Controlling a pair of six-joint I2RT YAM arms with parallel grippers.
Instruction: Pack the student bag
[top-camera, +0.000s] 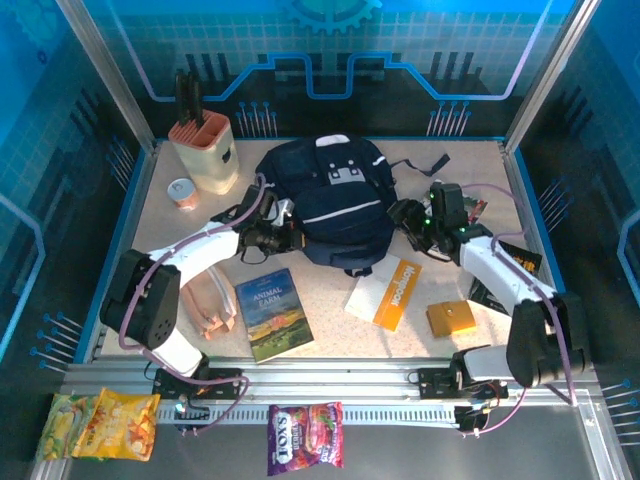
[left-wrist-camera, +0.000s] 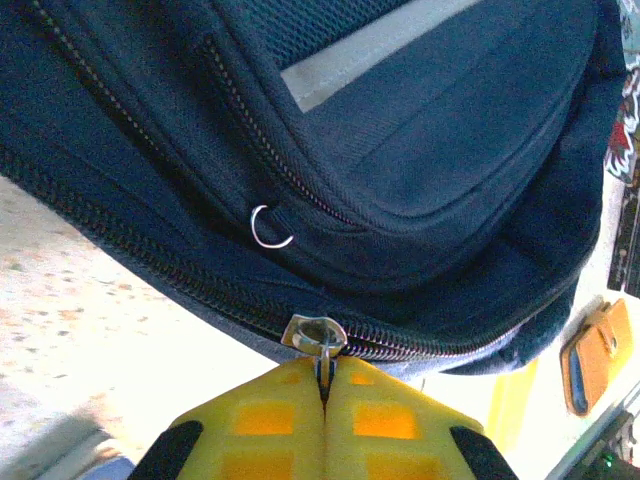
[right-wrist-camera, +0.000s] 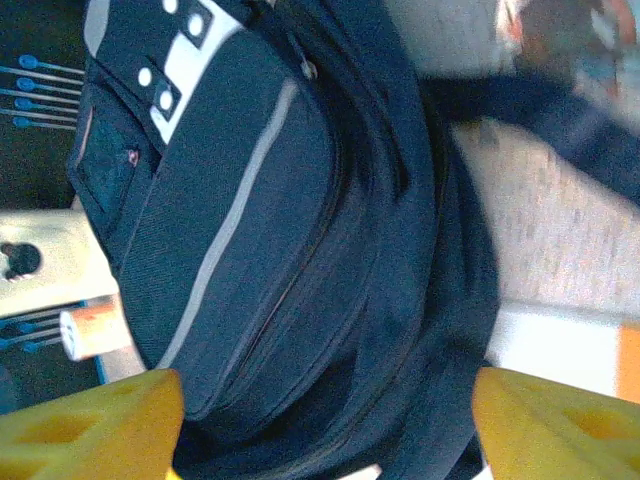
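The student bag (top-camera: 330, 200), dark navy with a thin pale stripe, lies flat in the middle of the table. At its lower left edge, my left gripper (top-camera: 286, 237) is shut on the bag's metal zipper pull (left-wrist-camera: 325, 362). The yellow fingertips (left-wrist-camera: 270, 420) press together just below the slider (left-wrist-camera: 313, 332) on the closed zipper track. My right gripper (top-camera: 405, 215) is at the bag's right side and stands open. Its yellow fingers (right-wrist-camera: 90, 430) are spread wide on either side of the bag's fabric (right-wrist-camera: 280, 250), with nothing held between them.
A beige holder with black handles (top-camera: 205, 150) and a small round tin (top-camera: 181, 192) stand at the back left. An "Animal Farm" book (top-camera: 273, 313), a soft beige-pink pouch, a white and orange book (top-camera: 385, 292) and an orange case (top-camera: 451, 319) lie in front. Snack packets (top-camera: 305, 437) lie off the table's near edge.
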